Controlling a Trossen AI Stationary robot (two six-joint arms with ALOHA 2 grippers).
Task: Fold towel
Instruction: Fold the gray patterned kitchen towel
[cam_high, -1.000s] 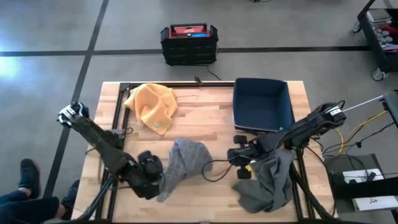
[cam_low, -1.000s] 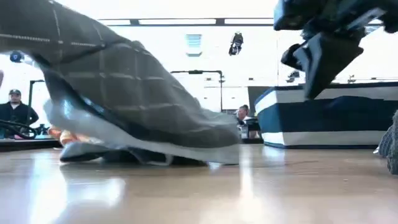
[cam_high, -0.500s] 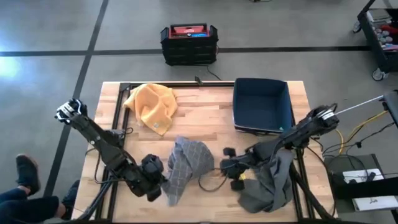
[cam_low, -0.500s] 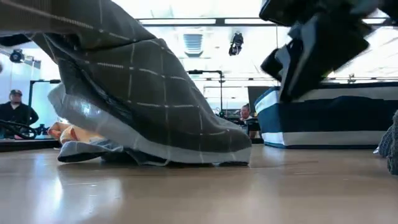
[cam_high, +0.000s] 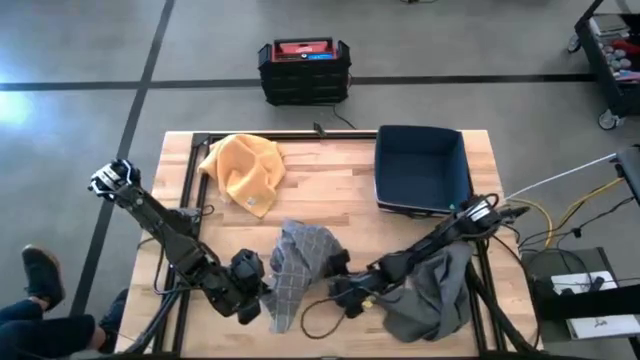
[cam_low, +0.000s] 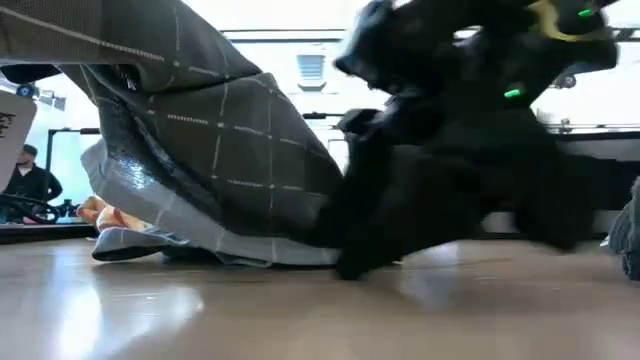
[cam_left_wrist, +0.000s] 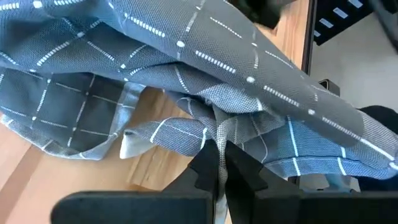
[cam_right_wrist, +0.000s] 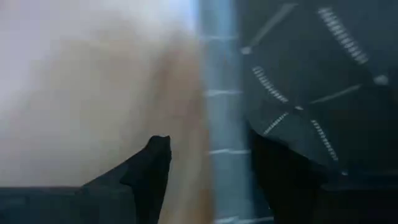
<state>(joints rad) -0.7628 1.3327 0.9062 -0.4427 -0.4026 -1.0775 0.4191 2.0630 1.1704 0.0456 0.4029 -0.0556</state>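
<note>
Two grippers meet at the checked towel (cam_high: 300, 265): left gripper (cam_left_wrist: 219, 163) pinching its edge, right gripper (cam_high: 342, 290) spread beside it to grab.

Robotics lab or workshop hall, open industrial floor. Polished grey concrete floor (cam_high: 450, 40) with dark taped lines running across. Wooden butcher-block table (cam_high: 330, 180) on black metal frame, standing alone mid-floor. Black stacked crate (cam_high: 304, 70) with red lid parked on floor beyond table. Loose cables (cam_high: 575, 215) trailing off right side toward equipment. Wheeled cart (cam_high: 612, 60) at far right edge. Low view: bright ceiling strip lights (cam_low: 290, 35), person (cam_low: 30, 180) seated at far workstation.
</note>
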